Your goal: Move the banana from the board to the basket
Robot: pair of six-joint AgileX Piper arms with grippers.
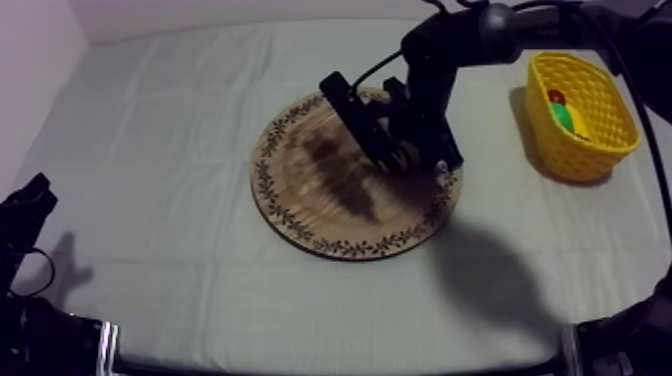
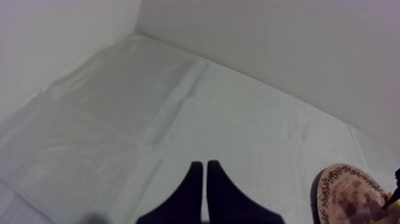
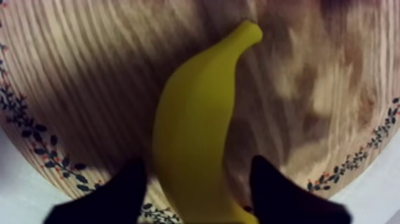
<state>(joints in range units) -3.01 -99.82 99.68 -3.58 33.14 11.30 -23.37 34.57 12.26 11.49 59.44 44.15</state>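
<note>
Black fingers of the right gripper stand apart, one at each side of the banana, spread and not closed on it. That banana lies on the wooden board, its narrow tip pointing away from the gripper. Seen from above, the gripper sits low over the board's right half, near the frame's centre. At the upper right stands the yellow basket, holding a small red fruit. Over bare cloth, the left gripper is clenched on nothing.
</note>
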